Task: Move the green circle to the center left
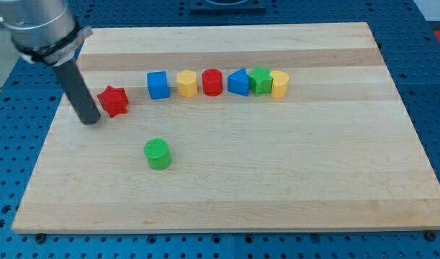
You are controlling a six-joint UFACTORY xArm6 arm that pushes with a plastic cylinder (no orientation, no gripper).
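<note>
Tool: bare rod, holds nothing; my tip point(91, 121) beside red star point(114, 101). Risk: sweep toward green circle point(158, 153) nudges star, or off-centre contact rolls circle astray.

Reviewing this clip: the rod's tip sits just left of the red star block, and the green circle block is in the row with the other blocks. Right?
Not quite. My tip is left of the red star block, but the camera view shows the green circle block alone, below the row.

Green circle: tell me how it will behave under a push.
The green circle stands on its flat end, squat, so it probably slides rather than tips. Its round side may let it slip off my tip if struck off-centre. It looks rigid.
</note>
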